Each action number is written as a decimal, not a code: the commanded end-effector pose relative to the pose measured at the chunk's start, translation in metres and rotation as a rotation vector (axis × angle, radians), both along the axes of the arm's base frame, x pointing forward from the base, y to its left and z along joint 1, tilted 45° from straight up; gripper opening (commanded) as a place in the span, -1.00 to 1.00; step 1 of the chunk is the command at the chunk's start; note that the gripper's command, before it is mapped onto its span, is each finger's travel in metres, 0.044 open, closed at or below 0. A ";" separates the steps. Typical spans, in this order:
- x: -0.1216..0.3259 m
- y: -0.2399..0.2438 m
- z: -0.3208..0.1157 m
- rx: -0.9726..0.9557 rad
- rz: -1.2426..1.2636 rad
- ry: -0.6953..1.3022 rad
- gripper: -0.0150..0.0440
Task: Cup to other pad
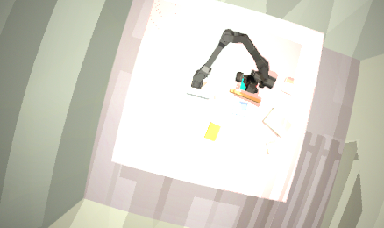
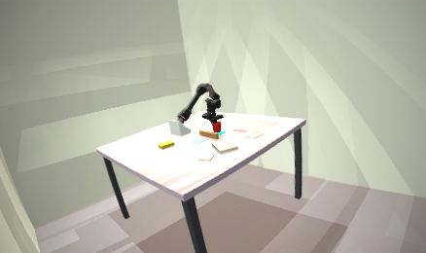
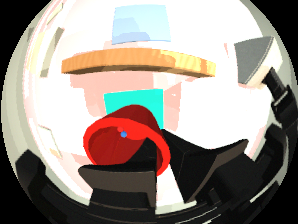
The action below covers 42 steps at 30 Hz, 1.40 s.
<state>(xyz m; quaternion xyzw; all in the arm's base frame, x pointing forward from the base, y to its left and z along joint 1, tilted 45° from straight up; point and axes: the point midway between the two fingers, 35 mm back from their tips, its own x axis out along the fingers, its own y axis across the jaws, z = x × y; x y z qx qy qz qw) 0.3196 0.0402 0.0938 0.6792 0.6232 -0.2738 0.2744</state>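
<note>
My gripper (image 1: 250, 82) (image 2: 214, 119) (image 3: 157, 132) is shut on the wall of the red cup (image 2: 217, 126) (image 3: 137, 114). The cup looks tilted in the wrist view, its mouth toward the camera. A blue marble (image 3: 123, 134) and a reddish marble (image 3: 120, 129) show inside it. The cup is at the cyan pad (image 1: 243, 84) (image 2: 222, 133) (image 3: 120, 101) and hides part of it; whether it touches the pad is unclear. The light blue pad (image 1: 243, 105) (image 2: 199, 140) (image 3: 142, 25) lies beyond the orange-brown bar.
The orange-brown bar (image 1: 245, 96) (image 2: 209, 134) (image 3: 140, 61) stands between the pads. A grey wedge-like block (image 2: 179, 127) (image 3: 252, 60) stands near the arm's base. A yellow block (image 1: 212, 131) (image 2: 166, 145) and a pale flat block (image 2: 225, 147) lie farther off.
</note>
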 end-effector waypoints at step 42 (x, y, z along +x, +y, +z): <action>0.000 -0.003 0.003 0.001 0.001 0.002 -0.06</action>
